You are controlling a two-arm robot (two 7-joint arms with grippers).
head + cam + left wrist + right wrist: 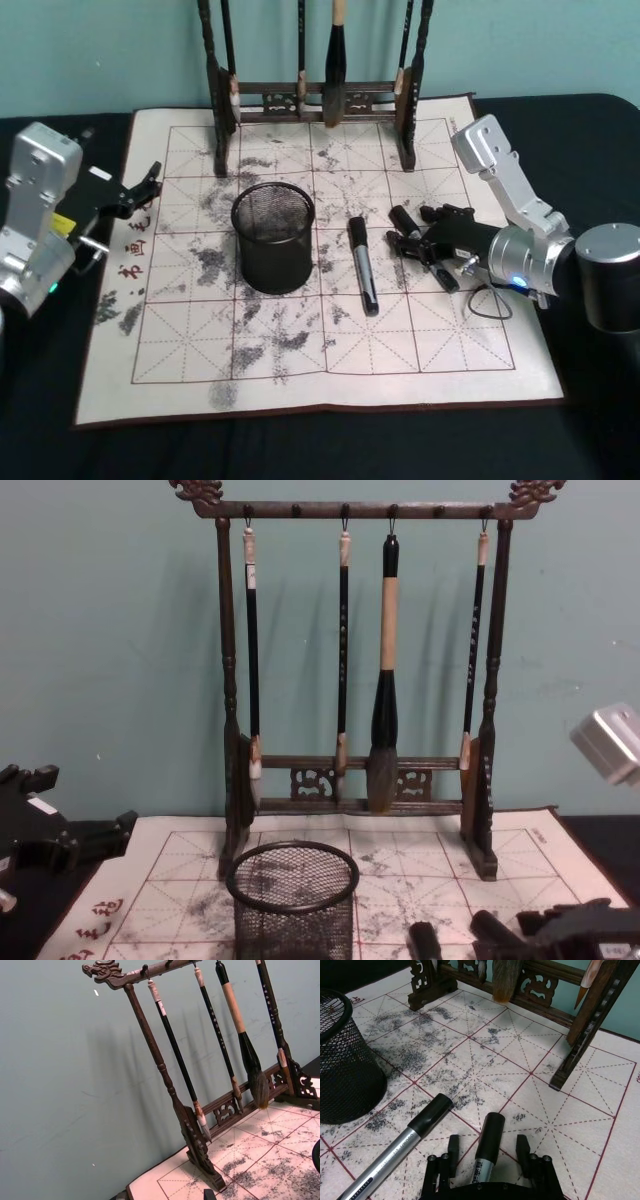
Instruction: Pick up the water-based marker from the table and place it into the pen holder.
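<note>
wall (110, 630): plain teal | brush rack (300, 510): dark wood, standing before wall | light: soft shadows

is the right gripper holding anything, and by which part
Nothing is held: the right gripper is open, its fingers straddling the marker near its cap without touching it.

The pen holder (273, 238) — a round black wire-mesh cup with a solid rim — stands upright on the table's (60, 450) ink-smudged, red-gridded white mat. Just right of it 1 water-based marker (362, 265) lies flat, silver barrel, black cap pointing rearward; another marker (489, 1130) lies farther right.
</note>
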